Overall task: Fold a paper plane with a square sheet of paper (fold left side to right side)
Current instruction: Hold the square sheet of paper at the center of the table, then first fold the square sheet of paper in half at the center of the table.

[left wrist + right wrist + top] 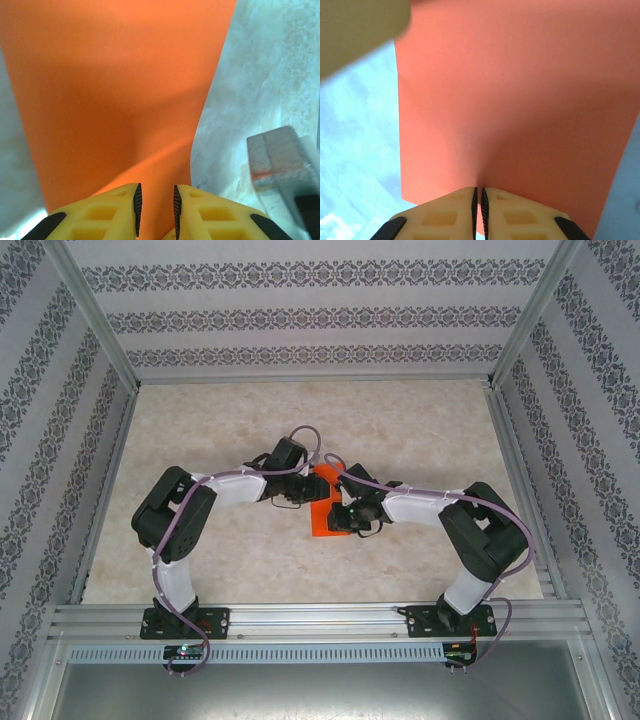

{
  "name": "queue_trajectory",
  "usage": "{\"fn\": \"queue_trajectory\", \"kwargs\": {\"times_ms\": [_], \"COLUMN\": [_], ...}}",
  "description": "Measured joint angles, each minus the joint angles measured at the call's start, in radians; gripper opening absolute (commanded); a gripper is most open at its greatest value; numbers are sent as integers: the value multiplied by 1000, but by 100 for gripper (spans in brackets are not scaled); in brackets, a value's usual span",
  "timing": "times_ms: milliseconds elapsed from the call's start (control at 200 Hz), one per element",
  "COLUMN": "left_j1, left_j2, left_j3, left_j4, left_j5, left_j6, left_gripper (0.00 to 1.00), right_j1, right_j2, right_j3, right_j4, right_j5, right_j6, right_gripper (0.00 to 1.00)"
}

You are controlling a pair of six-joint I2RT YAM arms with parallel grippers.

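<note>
Smooth, curved orange paper sheet (115, 90)

My left arm (175, 525) and right arm (485, 535) are black at the joints, white along the links; a lilac cable (228, 477) trails over each; black bases (185, 621) sit bolted on the aluminium rail (320, 615); beyond that rail, my left gripper (156, 207) has yellow, cell-moulded fingers (105, 212) with ribbed black pads (137, 202).

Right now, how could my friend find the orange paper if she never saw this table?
Look at the pale marbled table, in the middle where the two robot arms meet. The square sheet of paper is right there. It is the only bright orange thing, thin and plain.
</note>
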Motion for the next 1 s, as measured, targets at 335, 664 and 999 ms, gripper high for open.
{"fn": "queue_trajectory", "kwargs": {"times_ms": [335, 664, 999], "left_j1": [3, 31, 60], "left_j2": [44, 79, 140], "left_j3": [-5, -14, 79], "left_j4": [-6, 43, -21], "left_j5": [-15, 28, 87], "left_j6": [24, 26, 3], "left_gripper": [24, 24, 24], "right_j1": [0, 0, 0], "right_j2": [0, 10, 13], "right_j3": [0, 17, 17], "right_j4": [-3, -32, -18], "right_j5": [2, 8, 10], "right_j6": [0, -11, -29], "right_gripper": [14, 13, 13]}}
